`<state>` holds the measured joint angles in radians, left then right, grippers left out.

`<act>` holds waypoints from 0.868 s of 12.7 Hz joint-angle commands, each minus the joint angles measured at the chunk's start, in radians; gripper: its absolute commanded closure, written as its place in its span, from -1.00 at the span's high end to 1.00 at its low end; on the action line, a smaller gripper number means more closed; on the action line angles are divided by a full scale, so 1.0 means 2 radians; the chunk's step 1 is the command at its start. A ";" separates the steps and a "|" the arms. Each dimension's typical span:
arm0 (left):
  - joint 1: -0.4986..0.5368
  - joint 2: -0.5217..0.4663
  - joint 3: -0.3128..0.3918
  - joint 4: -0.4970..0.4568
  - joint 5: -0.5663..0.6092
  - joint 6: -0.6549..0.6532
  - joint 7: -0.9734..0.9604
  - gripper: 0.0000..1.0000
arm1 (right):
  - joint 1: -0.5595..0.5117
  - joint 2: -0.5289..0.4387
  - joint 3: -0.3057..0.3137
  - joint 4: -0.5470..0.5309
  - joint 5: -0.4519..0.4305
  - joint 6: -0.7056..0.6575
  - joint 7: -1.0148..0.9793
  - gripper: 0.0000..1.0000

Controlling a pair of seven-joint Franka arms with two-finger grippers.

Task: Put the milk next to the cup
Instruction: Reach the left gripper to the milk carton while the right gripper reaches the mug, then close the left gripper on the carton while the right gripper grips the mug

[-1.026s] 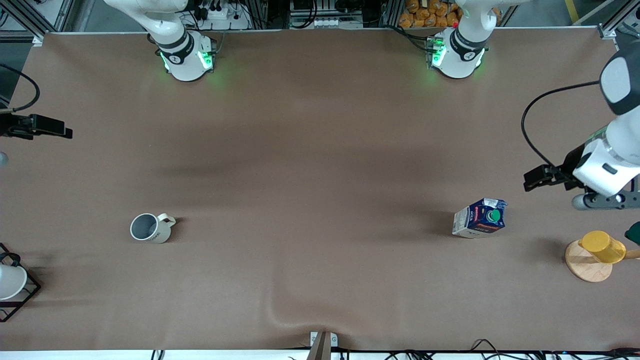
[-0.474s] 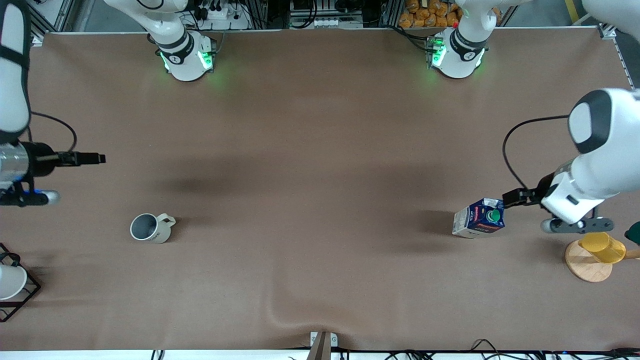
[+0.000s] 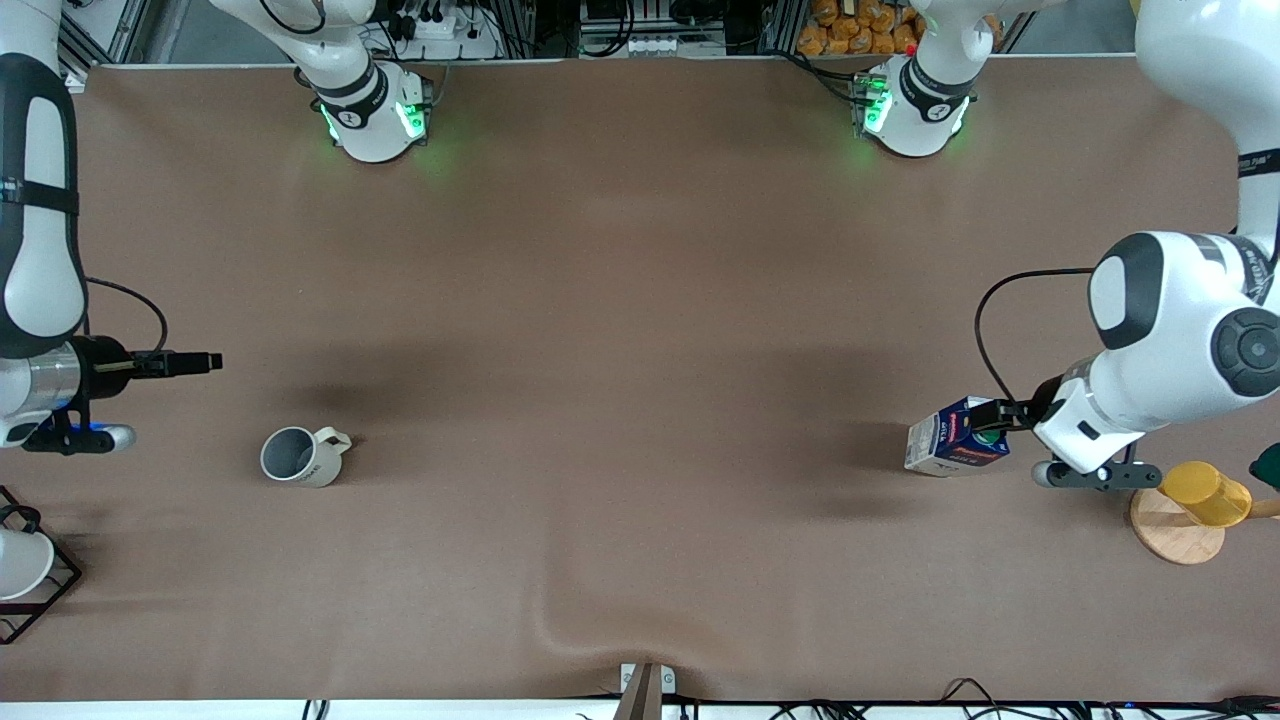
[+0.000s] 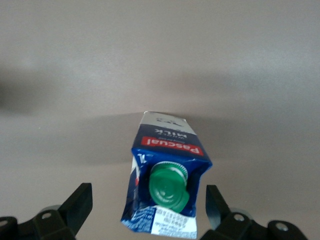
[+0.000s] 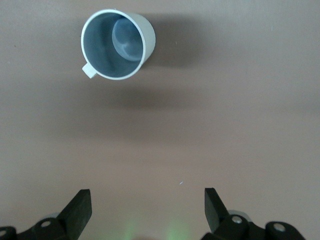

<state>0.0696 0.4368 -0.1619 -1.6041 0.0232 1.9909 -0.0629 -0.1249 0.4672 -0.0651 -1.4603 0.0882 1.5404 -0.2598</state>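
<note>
Two hands, both open: left hand straddles the upright milk at the left arm's end of the worktop; right hand hovers near the cup, well apart.

white cup in wire rack cut by front view edge; milk top partly hidden under left gripper.

Even overhead light, soft broad shadows on table, wrist views slightly soft
</note>
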 commanded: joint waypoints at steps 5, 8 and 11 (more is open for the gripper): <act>-0.008 0.019 -0.006 0.002 0.001 0.014 0.034 1.00 | 0.015 0.023 0.002 -0.021 -0.015 0.175 -0.118 1.00; -0.014 0.029 -0.006 0.004 0.013 0.013 0.041 1.00 | 0.039 0.064 0.003 -0.018 -0.019 0.220 -0.148 1.00; -0.016 0.030 -0.006 0.003 0.012 0.008 0.041 0.77 | 0.047 0.092 0.002 -0.015 -0.021 0.241 -0.224 1.00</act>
<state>0.0397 0.4964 -0.1720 -1.6048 0.0243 2.0069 0.0086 -0.0255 0.6159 -0.0576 -1.5114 0.0624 2.0026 -0.6383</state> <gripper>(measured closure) 0.057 0.000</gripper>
